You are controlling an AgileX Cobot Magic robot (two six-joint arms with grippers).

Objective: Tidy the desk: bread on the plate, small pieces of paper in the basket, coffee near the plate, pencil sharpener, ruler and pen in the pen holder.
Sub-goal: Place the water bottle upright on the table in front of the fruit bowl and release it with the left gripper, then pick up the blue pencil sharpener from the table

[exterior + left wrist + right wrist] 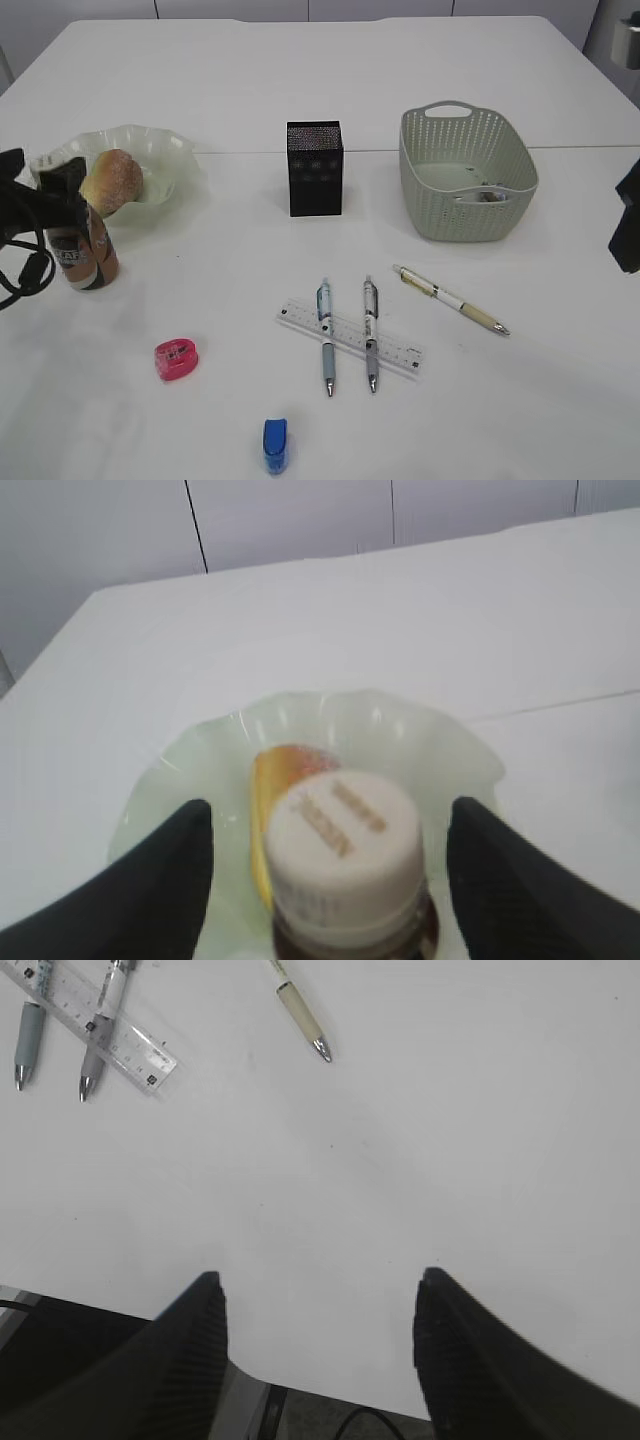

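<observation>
White desk (300,90): left pincer (330,880) spread around coffee (345,865), untouching; right pincer (318,1345) apart, empty.

On the desk (300,90) I count three pens (327,335), one ruler (350,336), two pencil sharpeners (177,359), one coffee bottle (85,255), one bread (112,180), one plate (165,150), one basket (465,172) and one pen holder (315,168).

Bright even light, faint shadows, soft blurry left wrist view
</observation>
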